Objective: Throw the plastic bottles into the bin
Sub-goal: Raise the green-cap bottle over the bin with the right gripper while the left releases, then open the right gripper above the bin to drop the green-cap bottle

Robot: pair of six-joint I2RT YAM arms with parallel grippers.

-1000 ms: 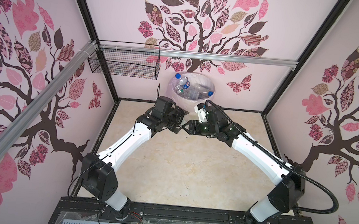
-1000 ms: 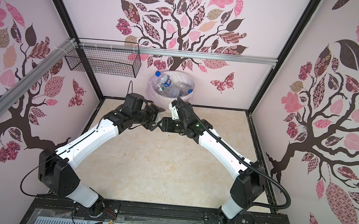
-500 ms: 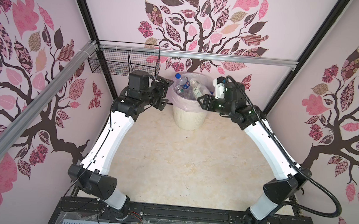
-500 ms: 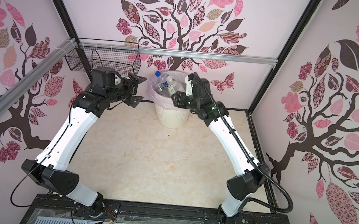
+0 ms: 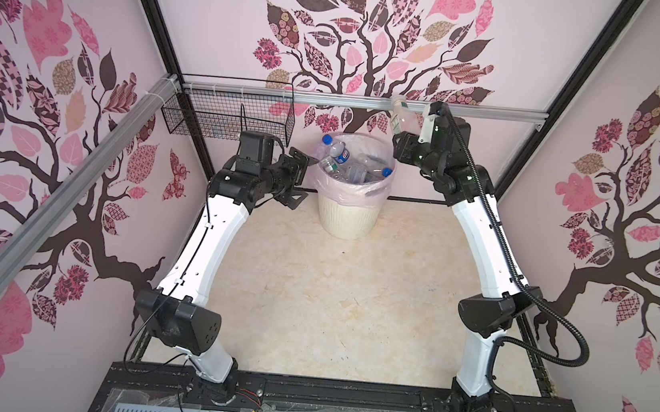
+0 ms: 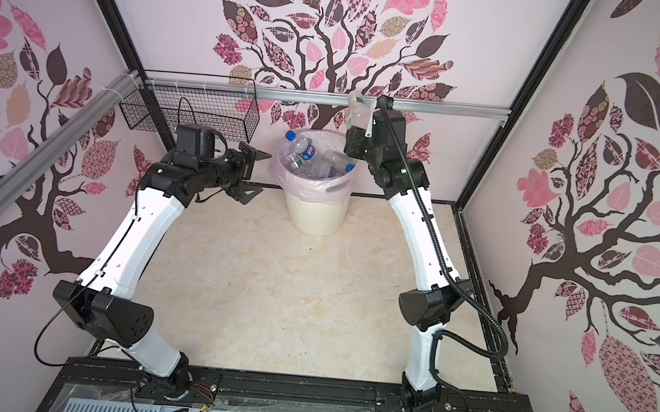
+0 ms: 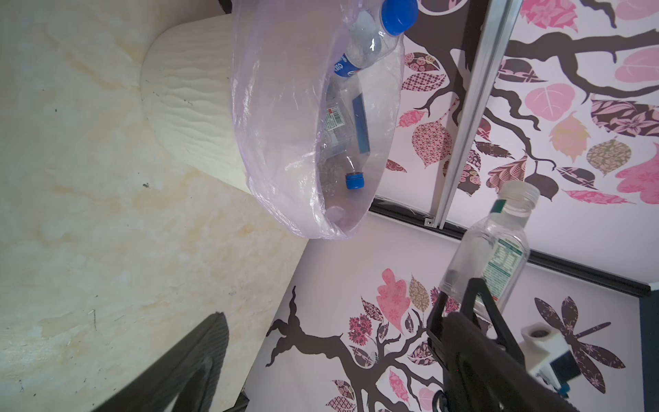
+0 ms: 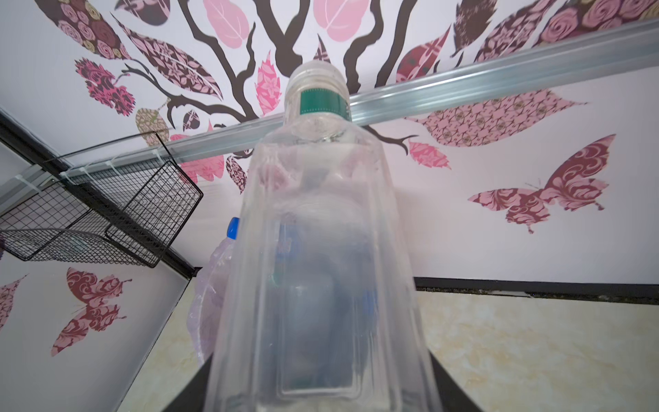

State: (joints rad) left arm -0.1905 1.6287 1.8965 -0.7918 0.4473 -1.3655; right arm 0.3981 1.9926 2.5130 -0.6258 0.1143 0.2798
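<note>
The bin (image 5: 346,217) (image 6: 317,214) stands on the pale floor (image 5: 331,299), lined with a thin pink bag (image 7: 285,142) folded over its rim. Inside it lie several clear bottles (image 5: 339,158) (image 6: 308,156) (image 7: 356,60), piled up to the rim, some with blue caps and blue labels.

The right pincer (image 5: 404,137) (image 6: 355,132) hangs to the right of the bin, higher than its rim, and is clamped on the lower end of a clear bottle (image 5: 399,116) (image 6: 358,112). That bottle stands roughly upright with its cap uppermost, above the bin's right edge as seen in both top views. In the left wrist view the same bottle (image 7: 488,253) shows a white and green label and a see-through cap, with the dark fingers (image 7: 478,303) pressed against its base. The right wrist view is mostly filled by it (image 8: 321,267), with a green band under the cap.

The left pincer (image 5: 302,179) (image 6: 254,172) is just to the left of the bin, near the rim, pointing toward it. Its jaws stand wide apart with nothing between them.

A black wire basket (image 5: 228,119) (image 8: 107,221) hangs on the wall to the left of the bin, higher than its rim.
</note>
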